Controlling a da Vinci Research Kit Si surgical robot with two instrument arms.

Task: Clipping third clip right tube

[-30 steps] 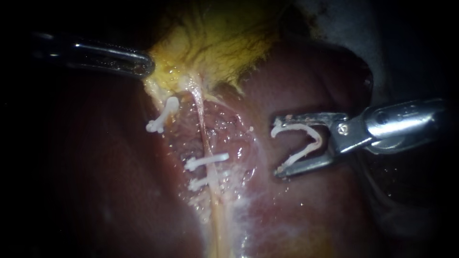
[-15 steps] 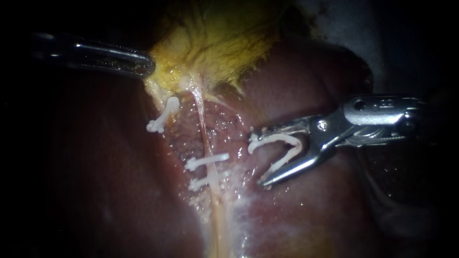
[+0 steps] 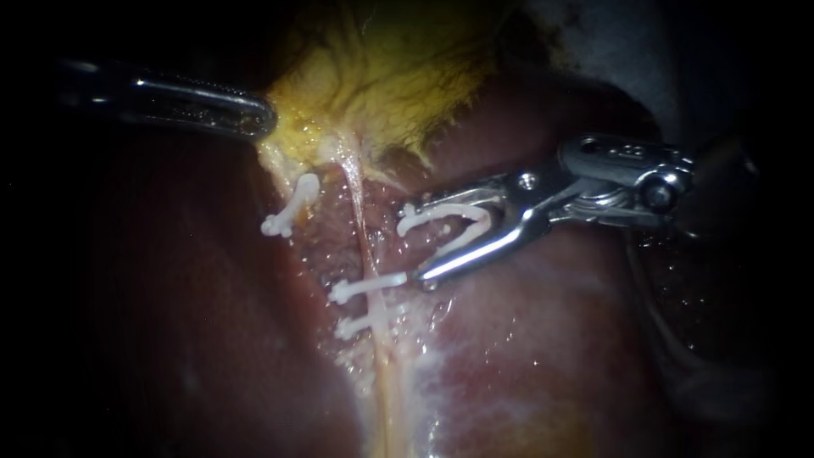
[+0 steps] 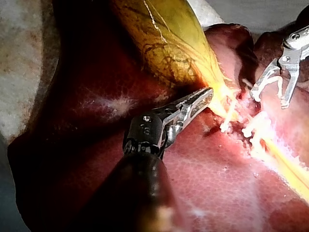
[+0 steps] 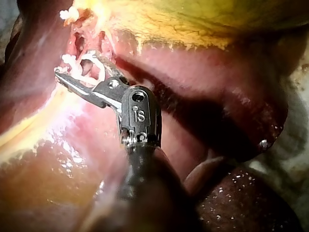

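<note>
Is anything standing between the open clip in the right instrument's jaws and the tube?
Nothing visible does. The open clip in the right instrument faces the tube across bare tissue. An already placed clip lies close beside the lower jaw's tip.

I see the clip [image 3: 445,222], white and spread in a V at centre frame, mouth facing left, held between my right instrument's [image 3: 414,243] jaws. The right tube [image 3: 360,229], thin and pale, runs vertically just left, apart.
</note>
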